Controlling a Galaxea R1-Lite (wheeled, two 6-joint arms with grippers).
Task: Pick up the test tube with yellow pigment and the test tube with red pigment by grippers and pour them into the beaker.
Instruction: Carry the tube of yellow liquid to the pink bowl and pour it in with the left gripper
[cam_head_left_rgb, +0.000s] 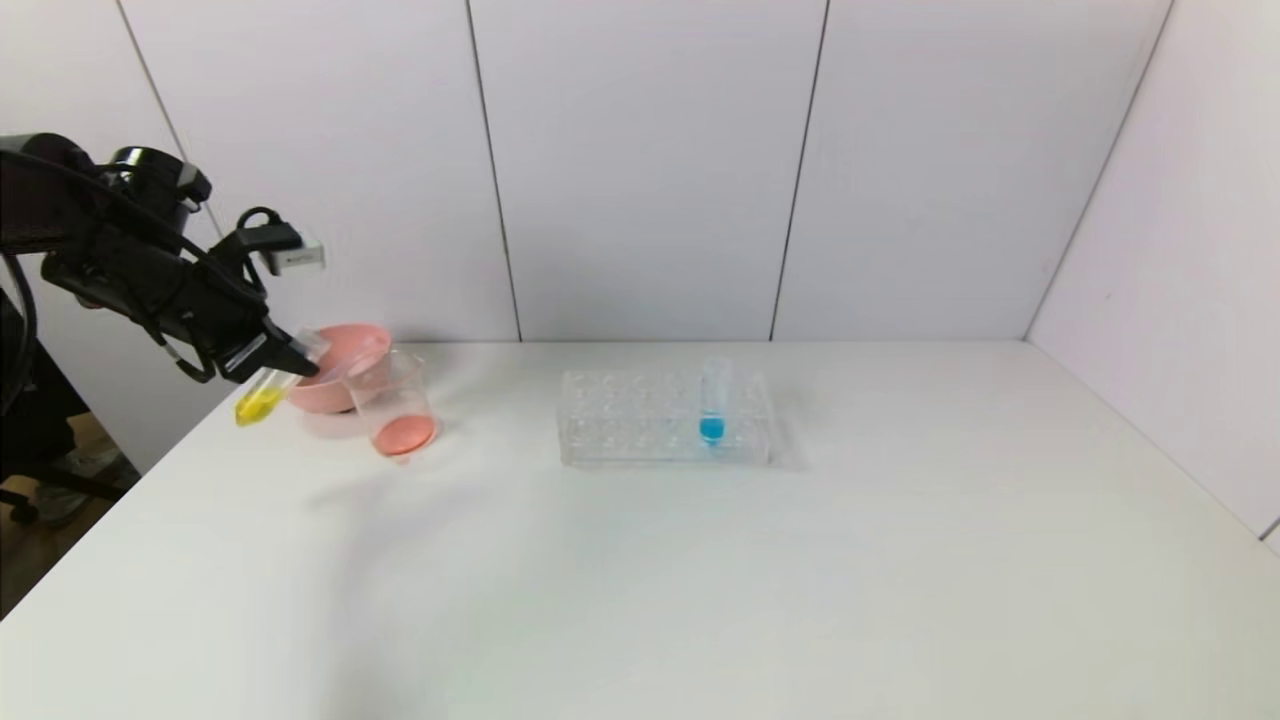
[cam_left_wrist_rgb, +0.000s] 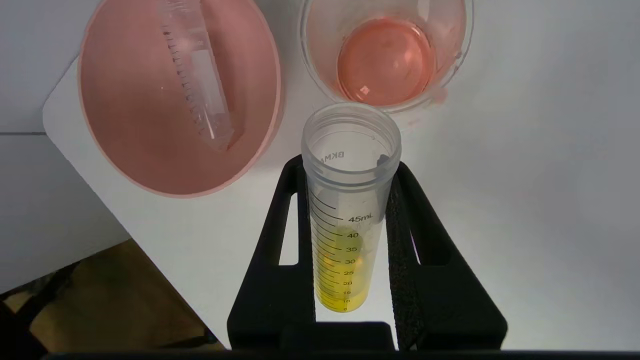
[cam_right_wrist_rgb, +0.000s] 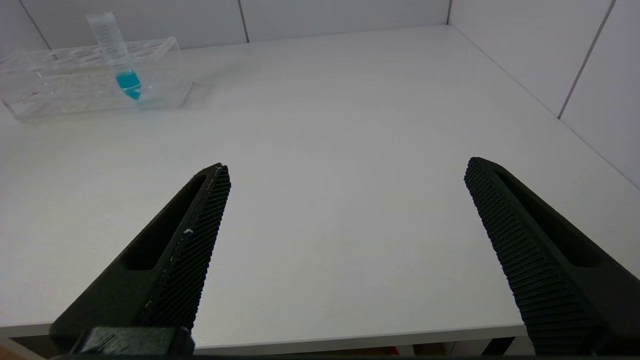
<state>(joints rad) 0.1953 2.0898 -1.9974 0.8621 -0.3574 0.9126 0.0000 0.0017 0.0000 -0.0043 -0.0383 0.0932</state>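
My left gripper (cam_head_left_rgb: 298, 356) is shut on the test tube with yellow pigment (cam_head_left_rgb: 262, 399), above the table's far left edge. The tube is tilted: its open mouth points up toward the pink bowl and the beaker (cam_head_left_rgb: 386, 385), and the yellow liquid lies at its low end. In the left wrist view the tube (cam_left_wrist_rgb: 350, 210) sits between the fingers (cam_left_wrist_rgb: 280, 240), its mouth just short of the beaker (cam_left_wrist_rgb: 320, 45), which holds red-orange liquid. A clear tube with a red trace at its tip (cam_left_wrist_rgb: 197, 75) lies in the bowl. My right gripper (cam_right_wrist_rgb: 347, 170) is open and empty over the table's near edge.
The pink bowl (cam_head_left_rgb: 350, 348) stands just behind and left of the beaker, and shows in the left wrist view (cam_left_wrist_rgb: 125, 130). A clear tube rack (cam_head_left_rgb: 620, 425) at the table's middle holds a blue-liquid tube (cam_head_left_rgb: 713, 405), also seen in the right wrist view (cam_right_wrist_rgb: 120, 60). Walls close the back and right.
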